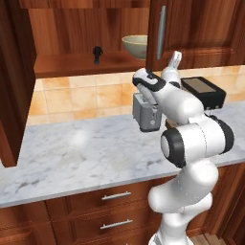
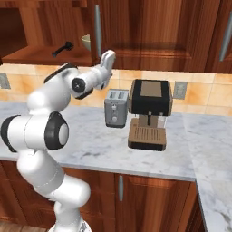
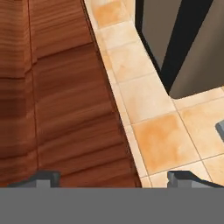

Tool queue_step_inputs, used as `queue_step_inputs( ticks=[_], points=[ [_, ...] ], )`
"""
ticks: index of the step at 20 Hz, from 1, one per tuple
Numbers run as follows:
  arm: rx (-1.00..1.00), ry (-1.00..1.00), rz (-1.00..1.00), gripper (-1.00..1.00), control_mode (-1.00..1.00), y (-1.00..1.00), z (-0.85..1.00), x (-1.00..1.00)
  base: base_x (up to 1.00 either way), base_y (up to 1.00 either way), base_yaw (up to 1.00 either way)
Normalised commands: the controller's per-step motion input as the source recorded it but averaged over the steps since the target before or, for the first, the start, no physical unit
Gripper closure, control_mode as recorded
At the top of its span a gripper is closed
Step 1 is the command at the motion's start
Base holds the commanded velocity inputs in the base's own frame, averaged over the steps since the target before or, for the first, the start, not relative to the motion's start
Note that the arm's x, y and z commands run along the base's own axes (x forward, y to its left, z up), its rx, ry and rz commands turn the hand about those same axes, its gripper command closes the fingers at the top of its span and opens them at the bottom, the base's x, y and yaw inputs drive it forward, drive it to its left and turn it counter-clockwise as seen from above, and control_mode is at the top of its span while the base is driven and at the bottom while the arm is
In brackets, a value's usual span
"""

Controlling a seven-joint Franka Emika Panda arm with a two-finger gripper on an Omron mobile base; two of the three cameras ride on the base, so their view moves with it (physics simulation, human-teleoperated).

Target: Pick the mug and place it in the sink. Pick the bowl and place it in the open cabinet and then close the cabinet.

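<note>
A: Marble counter (image 1: 72, 153), tan tile wall (image 3: 157, 131), wooden cabinet (image 1: 191, 28). Bowl (image 1: 135, 45)?
B: On the open cabinet's shelf. Gripper (image 3: 113, 177) fingers (image 3: 43, 178) spread wide, empty, facing cabinet wood and tile.

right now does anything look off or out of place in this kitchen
Nothing is spilled, tipped or damaged. The bowl sits upright on the shelf of the cabinet, whose left door hangs wide open over the counter. The toaster and coffee machine stand square.

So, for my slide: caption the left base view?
Bowl resting on the open cabinet shelf, arm raised beside it.
</note>
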Motion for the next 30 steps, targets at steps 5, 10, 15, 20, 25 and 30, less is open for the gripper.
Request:
queue_step_inputs(
  ticks=[5,10,15,20,25,30],
  points=[
    [0.23,0.02,0.01,-1.00,-1.00,-0.50,1.00,-0.35,0.00,0.00,0.00],
    [0.14,-0.03,0.00,-1.00,-1.00,-0.16,0.45,-0.75,0.00,0.00,0.00],
    [0.01,-0.13,0.00,-1.00,-1.00,0.01,0.00,-0.98,0.00,0.00,0.00],
    [0.02,-0.04,0.00,-1.00,-1.00,-0.02,0.18,-0.63,0.00,0.00,0.00],
    [0.16,0.17,0.00,-1.00,-1.00,-0.08,0.18,-0.49,0.00,0.00,0.00],
    [0.13,0.26,0.00,-1.00,-1.00,0.00,0.04,-0.41,0.00,0.00,0.00]
  ],
)
